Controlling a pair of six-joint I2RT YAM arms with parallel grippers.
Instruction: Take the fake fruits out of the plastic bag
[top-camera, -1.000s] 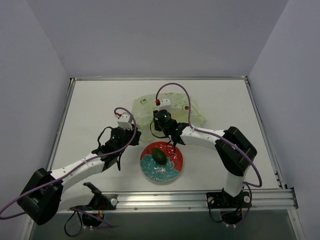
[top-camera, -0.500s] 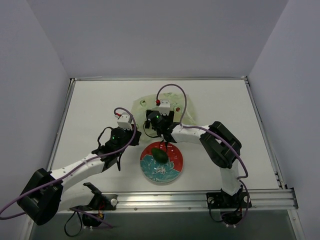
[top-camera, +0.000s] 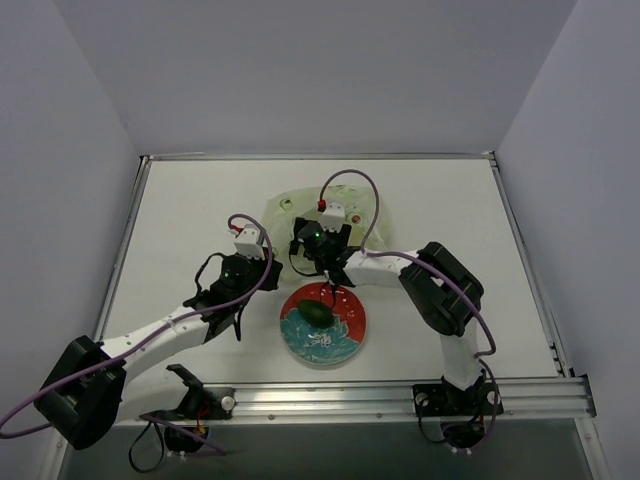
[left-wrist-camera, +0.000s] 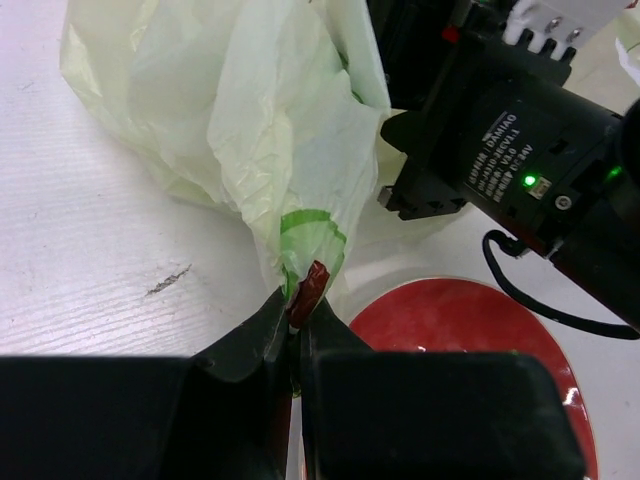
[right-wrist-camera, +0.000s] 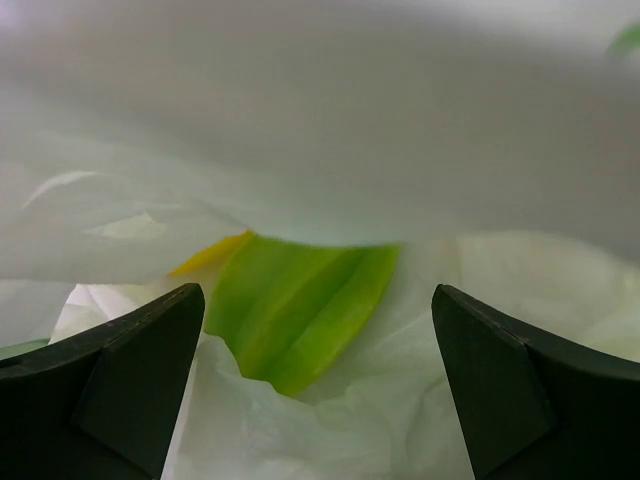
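Note:
The plastic bag (top-camera: 283, 211) lies crumpled behind the plate. My left gripper (left-wrist-camera: 297, 303) is shut on a printed edge of the plastic bag (left-wrist-camera: 250, 120) and holds it up; in the top view this gripper (top-camera: 262, 268) sits left of the plate. My right gripper (top-camera: 308, 232) reaches into the bag's mouth. In its wrist view the right gripper (right-wrist-camera: 315, 292) stands wide open with bag film all round. A light green fruit (right-wrist-camera: 300, 310) lies just ahead between the fingers, untouched, with a yellow one (right-wrist-camera: 210, 255) peeking behind it. A dark green fruit (top-camera: 318, 312) rests on the plate.
The red-and-teal plate (top-camera: 345, 330) lies near the table's front edge, between the two arms, and shows at the lower right of the left wrist view as a red plate (left-wrist-camera: 470, 320). The right arm's black wrist (left-wrist-camera: 500, 150) hangs close beside the held bag edge.
The right gripper has opened wide and shifted a little left and deeper into the bag. The left gripper has kept its hold on the bag edge. The dark green fruit stayed on the plate.

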